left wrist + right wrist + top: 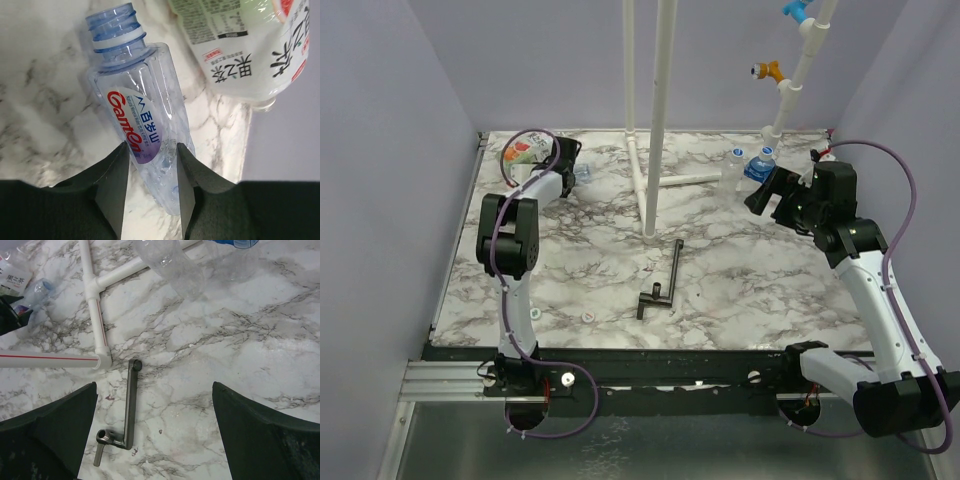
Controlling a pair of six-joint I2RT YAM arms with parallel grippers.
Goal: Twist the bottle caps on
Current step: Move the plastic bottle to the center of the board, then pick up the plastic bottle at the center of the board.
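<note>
Though the marble table (740, 290) fills most of the top view, the work sits at its far corners. White pipes (657, 120) rise from mid-table, and a short branch lies flat toward the right.

Right arm (880, 290) reaches to the far right. Right gripper (154, 385) hangs above the table, jaws wide, nothing between them.

Left arm (510, 240) stretches to the far-left corner. Left gripper (151, 147) is narrow. Its fingers (112, 185) sit against both sides of the small bottle (140, 90), which fills the gap.

Big bottle (250, 45), with a green, orange and red label, lies on its side in that corner, just beside the small bottle.

Small bottle is clear with a blue label and lies on the table, neck pointing away from the gripper. Its threads are bare, so no cap is on.

Two more bottles (760, 162) sit at the far right, near the right gripper. Both are capped.

Black tool (665, 280) lies mid-table, well apart from both grippers.

Two caps (588, 317) rest near the front-left edge, slightly apart from each other and far from every bottle.
</note>
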